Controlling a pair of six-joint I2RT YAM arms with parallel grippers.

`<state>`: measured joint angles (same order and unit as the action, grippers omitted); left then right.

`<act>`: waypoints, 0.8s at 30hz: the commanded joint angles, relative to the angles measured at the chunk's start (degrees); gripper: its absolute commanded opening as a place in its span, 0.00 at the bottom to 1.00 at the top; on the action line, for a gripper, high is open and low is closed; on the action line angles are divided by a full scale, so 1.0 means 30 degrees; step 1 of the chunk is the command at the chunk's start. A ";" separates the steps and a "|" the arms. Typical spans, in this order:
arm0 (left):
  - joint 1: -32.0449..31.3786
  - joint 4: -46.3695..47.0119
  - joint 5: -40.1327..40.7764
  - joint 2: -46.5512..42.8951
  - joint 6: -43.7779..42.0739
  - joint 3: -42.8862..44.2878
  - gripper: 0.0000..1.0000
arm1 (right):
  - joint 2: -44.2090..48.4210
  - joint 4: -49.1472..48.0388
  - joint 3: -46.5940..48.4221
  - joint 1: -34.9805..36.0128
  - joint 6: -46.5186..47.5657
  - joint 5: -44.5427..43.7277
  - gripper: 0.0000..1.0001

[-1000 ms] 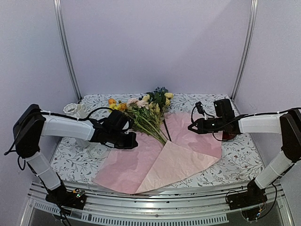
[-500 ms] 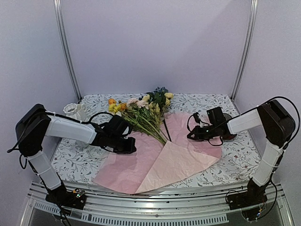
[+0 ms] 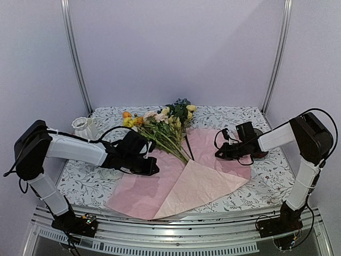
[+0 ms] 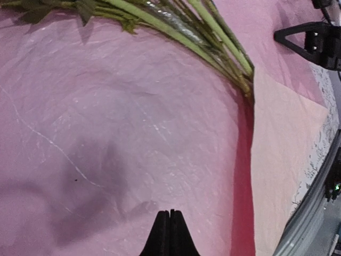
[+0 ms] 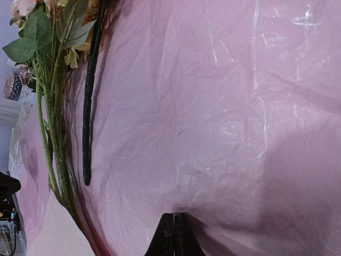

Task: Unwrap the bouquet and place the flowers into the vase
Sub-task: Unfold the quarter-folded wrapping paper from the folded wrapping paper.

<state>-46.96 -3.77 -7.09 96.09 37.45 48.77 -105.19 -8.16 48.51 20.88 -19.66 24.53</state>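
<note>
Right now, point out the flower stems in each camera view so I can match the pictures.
Top view: flower stems at centre, converging toward the near side.
Left wrist view: stems run across the top, ending at right.
Right wrist view: stems run down the left side.
Shared landmark: the pink paper lies under them in all three views.

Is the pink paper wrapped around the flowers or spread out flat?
Spread out. The pink paper lies flat, with the flowers lying loose on top.

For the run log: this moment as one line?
flowers: lying on opened wrapping paper | vase: no flowers in it | left gripper: shut over paper | right gripper: shut at paper
</note>
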 commanded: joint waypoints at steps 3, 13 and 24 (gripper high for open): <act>-0.1391 0.1622 -0.1026 -0.0946 -0.1094 -0.0172 0.00 | -0.0041 0.0125 0.0495 -0.0031 0.0437 -0.0165 0.03; -0.3069 0.1586 -0.0763 0.0014 -0.0647 -0.0038 0.00 | -0.0158 -0.0595 0.0129 -0.0035 0.1158 0.1260 0.03; -0.4136 0.2333 -0.0290 -0.0090 -0.0242 -0.0984 0.00 | -0.0244 -0.1138 -0.0111 -0.0025 0.1362 0.1160 0.03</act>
<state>-57.95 1.28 -8.36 95.55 36.58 46.19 -105.19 -8.91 48.75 20.88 -16.34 27.40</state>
